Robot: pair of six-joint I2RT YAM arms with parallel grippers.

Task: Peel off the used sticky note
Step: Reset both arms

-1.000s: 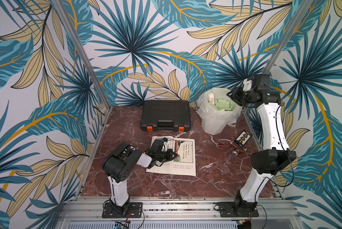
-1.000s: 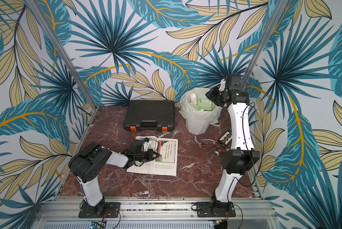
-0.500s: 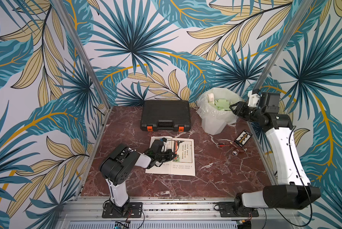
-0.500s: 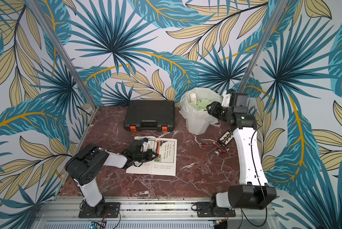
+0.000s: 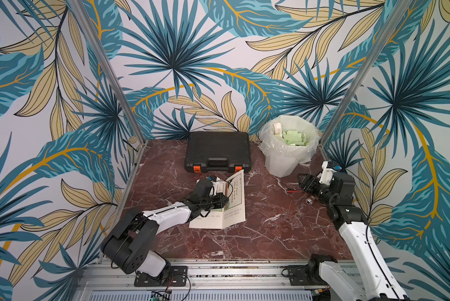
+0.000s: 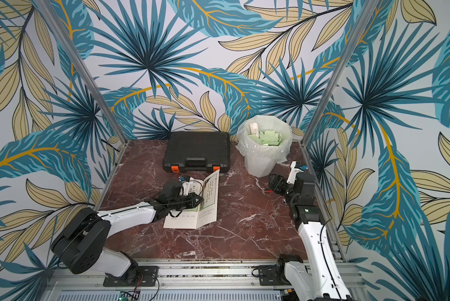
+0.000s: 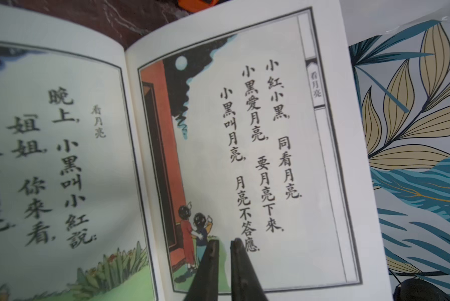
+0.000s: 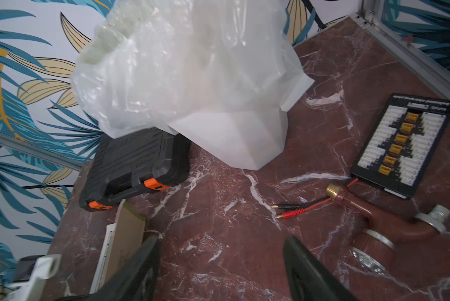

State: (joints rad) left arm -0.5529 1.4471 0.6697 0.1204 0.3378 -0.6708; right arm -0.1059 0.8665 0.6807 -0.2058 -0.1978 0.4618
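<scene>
With left gripper (image 7: 225, 242) barely parted and right gripper (image 8: 221, 241) spread wide, both empty, you risk pinching the book (image 5: 235, 198) by its raised page.

The marble table (image 5: 270, 232) holds an open book (image 5: 234, 207), black case (image 5: 217, 149), white bin (image 5: 283, 165), leads (image 8: 296, 211)

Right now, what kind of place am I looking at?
Probably a robot test booth, not a home: leaf-print walls on aluminium posts, a marble-look table, and left arm and right arm bolted to a metal rail.
</scene>
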